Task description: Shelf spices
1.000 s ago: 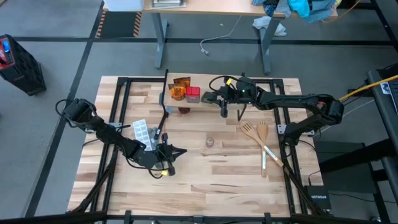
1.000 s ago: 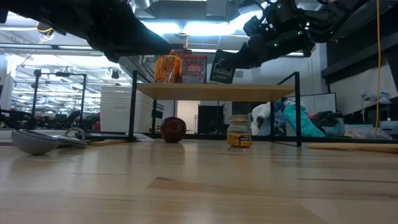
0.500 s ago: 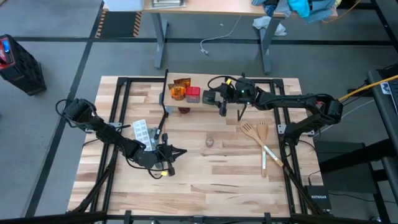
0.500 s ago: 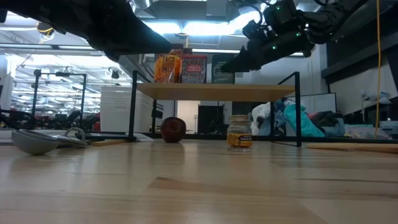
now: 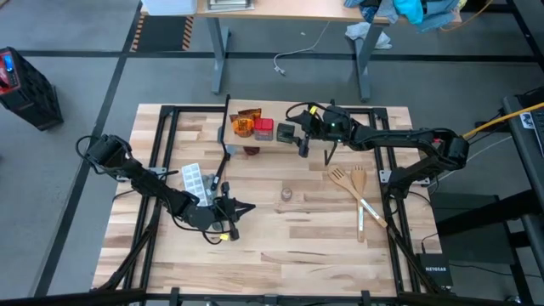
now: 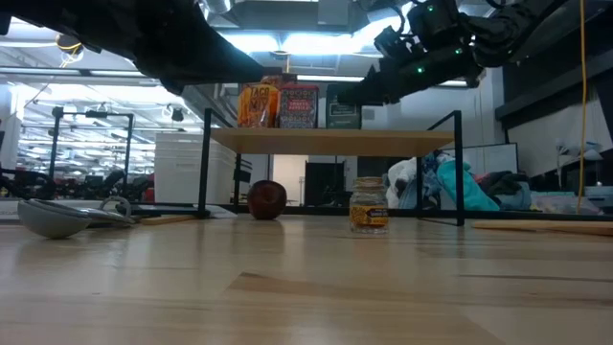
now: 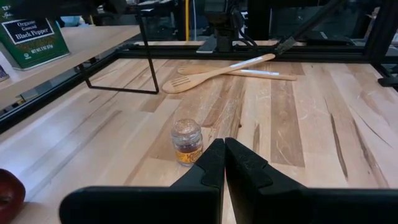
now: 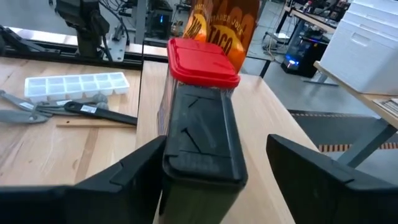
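The shelf (image 5: 272, 144) stands at the table's far middle. On its plank (image 6: 330, 142) stand orange packets (image 6: 257, 105), a red box (image 6: 299, 105) and a dark grey box (image 8: 202, 140), side by side and upright. My right gripper (image 8: 216, 140) is open, one finger on either side of the dark box's top, reaching in level from the table's right. A small jar (image 7: 186, 142) stands on the table in front of the shelf. My left gripper (image 7: 224, 146) is shut and holds nothing, hovering just short of the jar toward the table's left. My right gripper stands open around the dark grey box's lid end (image 8: 205, 168). One finger (image 8: 134, 168) lies close against the box's side, and I cannot tell whether it touches; the other finger (image 8: 311, 168) is clearly apart. The box stands upright on the shelf.
A white tray (image 5: 194, 178) and metal utensils (image 6: 57, 216) lie at the table's left. Two wooden utensils (image 5: 353, 183) lie at the right. A dark red round fruit (image 6: 267, 199) sits under the shelf. Bare wood lies along the table's near edge.
My right gripper has opened and let go of the dark grey box. The box was tilted in its fingers above the plank; it now stands upright on the shelf next to the red box. The gripper has stayed at the box.
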Robot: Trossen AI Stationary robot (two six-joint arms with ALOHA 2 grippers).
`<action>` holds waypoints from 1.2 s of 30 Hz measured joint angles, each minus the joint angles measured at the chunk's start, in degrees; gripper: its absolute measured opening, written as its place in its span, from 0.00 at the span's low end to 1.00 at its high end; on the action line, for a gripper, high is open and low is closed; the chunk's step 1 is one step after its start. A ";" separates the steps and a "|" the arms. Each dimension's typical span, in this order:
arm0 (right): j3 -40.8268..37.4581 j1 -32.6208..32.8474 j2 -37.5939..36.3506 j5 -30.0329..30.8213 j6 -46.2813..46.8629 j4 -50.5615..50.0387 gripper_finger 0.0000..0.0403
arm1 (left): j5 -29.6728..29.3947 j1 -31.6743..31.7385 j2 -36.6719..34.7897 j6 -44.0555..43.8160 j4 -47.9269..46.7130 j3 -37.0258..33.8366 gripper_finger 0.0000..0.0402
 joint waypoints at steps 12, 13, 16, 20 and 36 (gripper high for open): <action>0.00 0.00 -6.35 0.00 0.00 0.19 0.69 | 0.00 0.00 -0.02 -0.30 0.00 0.00 0.01; 0.00 0.00 -7.44 0.00 0.00 0.15 0.69 | 0.00 0.00 -0.02 -0.32 0.00 0.00 0.01; 0.04 0.04 -10.89 0.00 0.45 -0.34 0.70 | 0.00 0.00 -0.02 -0.31 0.00 0.00 0.01; 0.11 0.04 -15.70 -1.39 4.49 -4.14 0.70 | -0.02 0.00 -0.02 -0.30 -0.01 0.00 0.01; 0.11 14.35 -28.98 -8.31 10.77 -28.62 0.70 | -0.01 0.00 -0.07 -0.30 -0.19 0.00 0.01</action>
